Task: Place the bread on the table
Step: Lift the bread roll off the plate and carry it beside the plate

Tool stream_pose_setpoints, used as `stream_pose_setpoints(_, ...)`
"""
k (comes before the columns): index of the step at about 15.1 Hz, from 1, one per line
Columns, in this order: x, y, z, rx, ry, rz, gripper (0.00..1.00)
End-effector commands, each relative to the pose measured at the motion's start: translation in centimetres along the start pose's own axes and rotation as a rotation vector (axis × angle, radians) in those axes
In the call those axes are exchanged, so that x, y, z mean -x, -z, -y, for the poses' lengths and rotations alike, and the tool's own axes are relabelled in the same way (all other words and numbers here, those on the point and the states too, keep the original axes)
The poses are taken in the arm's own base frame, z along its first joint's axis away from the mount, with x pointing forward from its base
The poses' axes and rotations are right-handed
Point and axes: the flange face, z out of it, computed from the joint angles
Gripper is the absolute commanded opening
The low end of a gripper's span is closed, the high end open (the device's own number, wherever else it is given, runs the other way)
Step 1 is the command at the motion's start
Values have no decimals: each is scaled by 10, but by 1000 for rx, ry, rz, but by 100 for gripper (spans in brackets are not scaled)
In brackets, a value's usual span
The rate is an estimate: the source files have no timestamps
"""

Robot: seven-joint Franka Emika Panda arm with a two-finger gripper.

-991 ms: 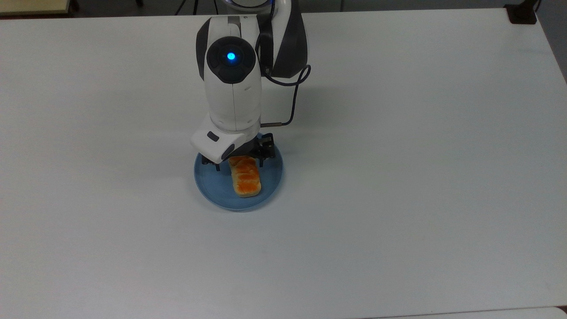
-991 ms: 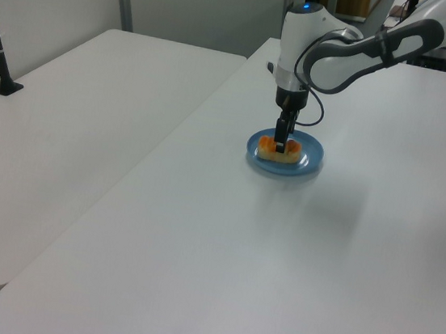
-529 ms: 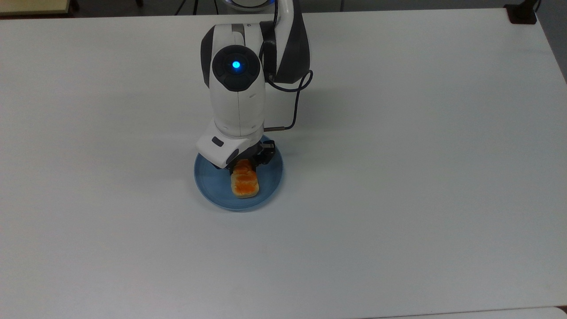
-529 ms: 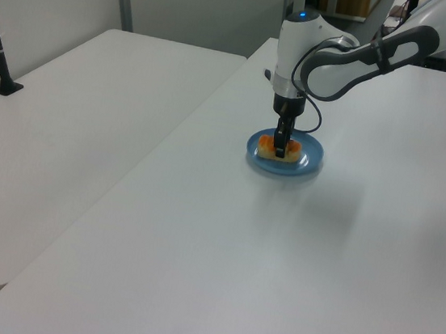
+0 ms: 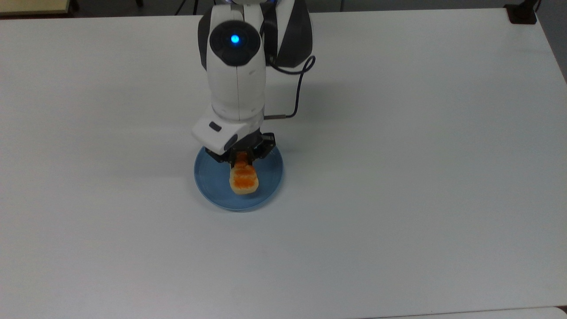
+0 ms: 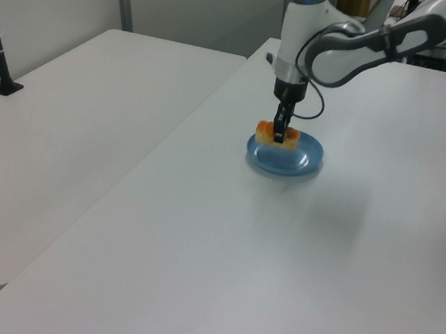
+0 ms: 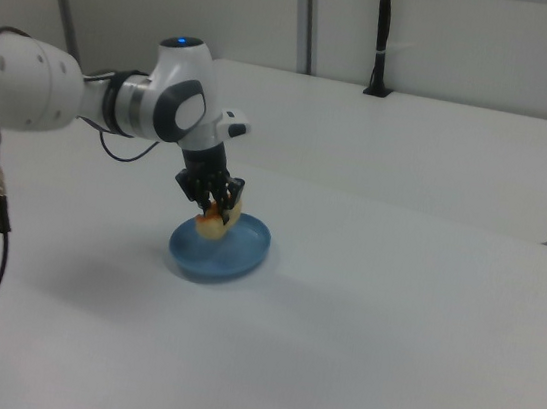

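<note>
Spreading far wider than anything on it, the white table (image 5: 421, 177) lay bare on all sides of the blue plate (image 5: 268, 179), which sat near its middle in the top view. Above that plate the arm (image 5: 237, 79) reached down, and its gripper (image 5: 241, 156) was closed on the bread (image 5: 243, 180), the fingers pinching the loaf across its narrow width near the middle of its length. The loaf hung clear of the plate rather than resting in it: in the left view its pale underside (image 6: 279, 138) showed above the blue rim (image 6: 284, 168), and in the right view it sat tilted between the dark fingers (image 7: 216, 193), one end drooping a little. It looked light and soft, likely to dent under a hard squeeze, and its glossy orange top probably offered less purchase than the matte beige sides. With the hold near the middle it seemed less likely to pivot or slip.
</note>
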Motion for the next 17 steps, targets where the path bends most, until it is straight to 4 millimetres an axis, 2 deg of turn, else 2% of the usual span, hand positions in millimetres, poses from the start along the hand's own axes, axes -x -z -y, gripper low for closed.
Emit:
stream_pose_setpoints(1, 69, 37, 11, 27, 14, 32, 35)
stream_pose_setpoints(2, 95, 49, 13, 32, 15, 37, 35)
stream_pose_setpoints(4, 131, 61, 18, 37, 20, 47, 35)
stream_pose_setpoints(6, 166, 55, 24, 39, 28, 80, 35)
stream_pose_setpoints(7, 176, 47, 30, 37, 31, 99, 36)
stream_pose_setpoints(8, 182, 37, 43, 34, 52, 104, 36)
stream_pose_setpoints(9, 187, 27, 47, 32, 46, 102, 36)
stream_pose_setpoints(10, 193, 13, 49, 35, 31, 94, 36)
stream_pose_setpoints(13, 192, -6, 50, 49, 30, 79, 40)
stream_pose_setpoints(15, 190, -22, 48, 79, 63, 80, 45)
stream_pose_setpoints(17, 188, -32, 47, 85, 49, 84, 55)
